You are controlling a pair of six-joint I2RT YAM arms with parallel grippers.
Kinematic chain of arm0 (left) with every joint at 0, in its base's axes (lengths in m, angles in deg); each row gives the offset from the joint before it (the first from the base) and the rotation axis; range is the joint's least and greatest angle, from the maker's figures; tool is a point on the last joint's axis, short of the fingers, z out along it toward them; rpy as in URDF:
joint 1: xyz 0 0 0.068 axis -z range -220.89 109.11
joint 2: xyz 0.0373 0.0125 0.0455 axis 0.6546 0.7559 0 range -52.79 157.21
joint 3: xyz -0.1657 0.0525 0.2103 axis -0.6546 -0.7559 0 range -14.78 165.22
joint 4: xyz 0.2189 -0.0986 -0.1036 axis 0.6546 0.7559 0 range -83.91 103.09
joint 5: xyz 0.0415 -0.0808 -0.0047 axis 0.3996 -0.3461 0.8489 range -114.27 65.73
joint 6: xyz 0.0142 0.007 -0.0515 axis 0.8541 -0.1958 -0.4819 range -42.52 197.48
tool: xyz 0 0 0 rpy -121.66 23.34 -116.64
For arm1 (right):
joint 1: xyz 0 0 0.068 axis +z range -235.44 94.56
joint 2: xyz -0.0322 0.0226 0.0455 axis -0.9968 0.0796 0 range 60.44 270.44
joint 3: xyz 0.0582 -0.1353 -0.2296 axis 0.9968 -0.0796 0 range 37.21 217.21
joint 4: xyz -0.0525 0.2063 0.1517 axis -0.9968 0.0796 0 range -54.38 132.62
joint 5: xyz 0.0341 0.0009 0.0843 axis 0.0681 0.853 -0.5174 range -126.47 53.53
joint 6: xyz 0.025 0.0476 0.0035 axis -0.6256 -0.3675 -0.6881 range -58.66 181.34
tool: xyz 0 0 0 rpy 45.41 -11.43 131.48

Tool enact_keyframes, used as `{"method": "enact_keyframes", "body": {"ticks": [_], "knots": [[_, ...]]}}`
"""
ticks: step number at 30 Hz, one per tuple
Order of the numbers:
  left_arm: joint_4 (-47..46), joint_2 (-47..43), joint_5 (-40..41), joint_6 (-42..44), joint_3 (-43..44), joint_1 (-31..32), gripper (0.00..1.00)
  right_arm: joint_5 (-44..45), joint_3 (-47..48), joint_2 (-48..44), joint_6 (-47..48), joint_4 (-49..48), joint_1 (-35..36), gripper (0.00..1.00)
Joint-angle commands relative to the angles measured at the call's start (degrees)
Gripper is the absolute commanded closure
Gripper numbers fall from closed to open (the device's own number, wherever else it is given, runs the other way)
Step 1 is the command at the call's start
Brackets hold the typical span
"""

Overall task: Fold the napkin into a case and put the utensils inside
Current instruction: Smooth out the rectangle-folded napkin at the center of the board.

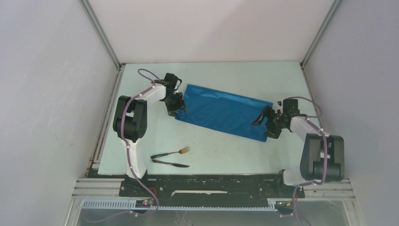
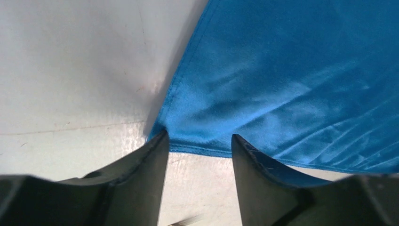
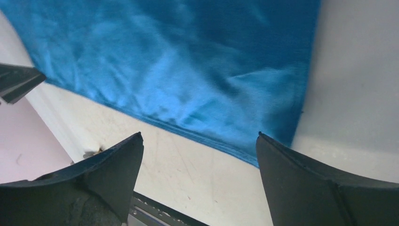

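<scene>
1. Left gripper [image 2: 197,141] sits low over the table [image 1: 221,155] at the left end of the napkin [image 1: 223,110]. Its jaws stand apart with bare surface showing between them, and they clamp nothing.
2. In the left wrist view, one fingertip touches the cloth's corner. The other lies over the cloth's nearest edge.
3. Right gripper [image 3: 200,139] is at the opposite, right end of the napkin. Its jaws are spread wide and hold nothing.
4. In the right wrist view, a corner of the cloth lies just beside one fingertip. The hem runs across the gap between the two tips.
5. The napkin is a long blue rectangle lying flat near the middle of the surface. It is slanted, with its left end nearer the far edge and its right end closer to the near edge. Soft wrinkles run across it.
6. The fork [image 1: 181,151] and knife [image 1: 171,163] lie close together by the near edge, left of the middle. They are well apart from the cloth and from both grippers.
7. The fork's tines point right. The knife lies between the fork and the near edge.
</scene>
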Motion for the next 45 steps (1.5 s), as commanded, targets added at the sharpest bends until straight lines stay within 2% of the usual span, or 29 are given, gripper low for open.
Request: {"method": "enact_keyframes", "body": {"ticks": [1, 3, 5, 7, 9, 10, 12, 16, 19, 34, 45], "knots": [[-1.0, -8.8, 2.1, 2.6, 3.4, 0.1, 0.40, -2.9, 2.5, -7.0, 0.0, -5.4, 0.7, 0.01], [-1.7, -9.3, -0.5, 1.8, 7.6, -0.1, 0.38, -4.0, 4.7, -5.4, -1.2, -8.6, 0.4, 0.00], [-7.1, -8.9, -4.1, -1.4, 9.2, -0.1, 0.35, -6.3, 6.7, -1.4, -4.4, -13.6, 0.5, 0.00], [-19.5, -7.3, -11.3, -9.0, 7.3, 0.1, 0.31, -8.9, 7.2, 4.1, -11.5, -24.0, 1.3, 0.00], [-34.1, -2.1, -17.1, -17.1, 6.1, 0.8, 0.25, -11.4, 8.2, 10.3, -18.8, -35.2, 2.4, 0.00], [-39.3, 0.6, -18.6, -20.1, 7.0, 1.2, 0.22, -11.6, 8.9, 13.2, -21.9, -42.3, 3.2, 0.00], [-46.0, 5.7, -19.1, -24.5, 9.8, 2.1, 0.21, -10.7, 11.1, 18.4, -25.7, -49.1, 4.4, 0.00], [-52.3, 12.2, -16.7, -28.6, 12.6, 1.6, 0.21, -9.4, 16.3, 26.5, -27.5, -51.7, 5.7, 0.00], [-58.4, 15.2, -16.0, -31.4, 12.0, 0.1, 0.21, -9.1, 16.6, 29.1, -27.6, -53.5, 5.5, 0.00], [-58.6, 21.2, -13.0, -36.7, 11.6, -3.3, 0.17, -5.6, 16.7, 35.6, -31.5, -56.1, 2.4, 0.00], [-55.6, 22.5, -11.8, -37.4, 11.8, -4.6, 0.15, 0.8, 16.7, 33.2, -32.9, -47.7, 0.5, 0.00]]}}
